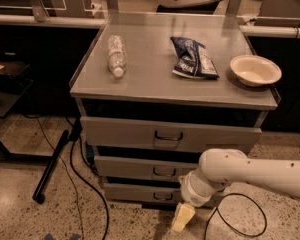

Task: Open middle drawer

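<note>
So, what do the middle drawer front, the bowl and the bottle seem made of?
Wide grey middle drawer: probably sheet metal, matte, judging by its flat dull front. Round cream bowl: smooth ceramic or plastic, unclear which. Clear bottle lying on its side: thin see-through plastic. The pale end effector hangs low before the bottom drawer.
</note>
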Action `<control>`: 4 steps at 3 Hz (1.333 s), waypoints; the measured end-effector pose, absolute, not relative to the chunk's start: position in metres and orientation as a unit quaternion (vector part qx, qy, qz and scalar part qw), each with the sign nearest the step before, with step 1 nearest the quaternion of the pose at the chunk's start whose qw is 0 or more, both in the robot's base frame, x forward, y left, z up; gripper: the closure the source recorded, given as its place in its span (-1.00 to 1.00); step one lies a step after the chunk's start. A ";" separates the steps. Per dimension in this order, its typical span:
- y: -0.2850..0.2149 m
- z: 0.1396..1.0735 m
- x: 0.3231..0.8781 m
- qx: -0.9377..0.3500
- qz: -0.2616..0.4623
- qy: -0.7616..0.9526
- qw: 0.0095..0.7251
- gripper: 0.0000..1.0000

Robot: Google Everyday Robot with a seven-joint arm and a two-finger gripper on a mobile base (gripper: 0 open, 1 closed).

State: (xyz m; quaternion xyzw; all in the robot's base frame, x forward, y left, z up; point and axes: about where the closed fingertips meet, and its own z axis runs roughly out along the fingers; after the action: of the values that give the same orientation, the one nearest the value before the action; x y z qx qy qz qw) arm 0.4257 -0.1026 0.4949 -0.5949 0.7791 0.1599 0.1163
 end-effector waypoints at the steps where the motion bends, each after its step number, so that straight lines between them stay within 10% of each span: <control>1: -0.087 0.466 0.438 -0.588 0.181 0.779 0.123 -1.00; 4: -0.045 0.443 0.483 -0.575 0.194 0.778 0.163 -1.00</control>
State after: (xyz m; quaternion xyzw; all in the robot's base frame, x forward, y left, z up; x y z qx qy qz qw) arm 0.4832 -0.0454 0.4434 -0.5748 0.7779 0.1945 0.1630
